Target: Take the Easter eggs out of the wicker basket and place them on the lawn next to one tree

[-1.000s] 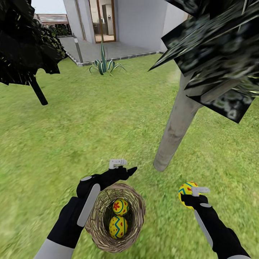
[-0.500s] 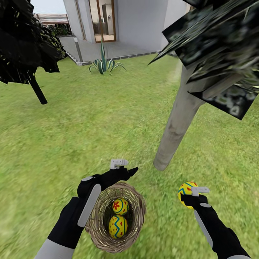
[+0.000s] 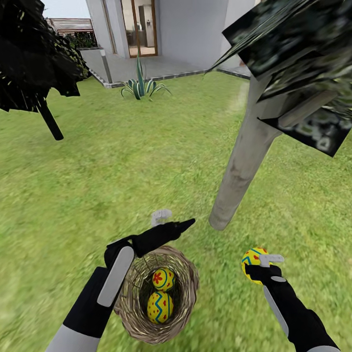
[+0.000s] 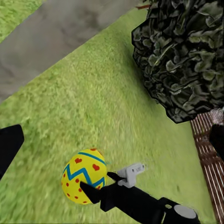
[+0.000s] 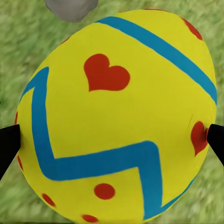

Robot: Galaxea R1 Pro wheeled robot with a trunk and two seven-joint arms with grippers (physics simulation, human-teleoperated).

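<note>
Lawn (image 3: 122,161), mottled green, spreads across the whole head view; white house (image 3: 195,29) and grey paving (image 3: 146,66) at 12 o'clock, a spiky striped plant (image 3: 141,85) at the lawn's far edge. Pale-trunked tree (image 3: 242,166) rises at 2 o'clock, dark angular foliage overhead; its base meets the grass just beyond both arms. Near-black tree (image 3: 34,54) with thin trunk at 10 o'clock. Wicker basket (image 3: 188,283) sits on the grass at 6 o'clock, directly under the left forearm, with two Easter eggs inside: one with a red flower mark (image 3: 163,280), one with a blue zigzag (image 3: 160,307) nearer the robot. Left claw (image 3: 168,222) hovers past the basket's far rim, released, nothing between its fingers. Right claw (image 3: 258,266) at 5 o'clock is clenched on the third egg (image 3: 251,258), held above the grass, near the trunk base; in the right wrist view that egg (image 5: 116,116) sits between the two dark fingertips (image 5: 8,144)
</note>
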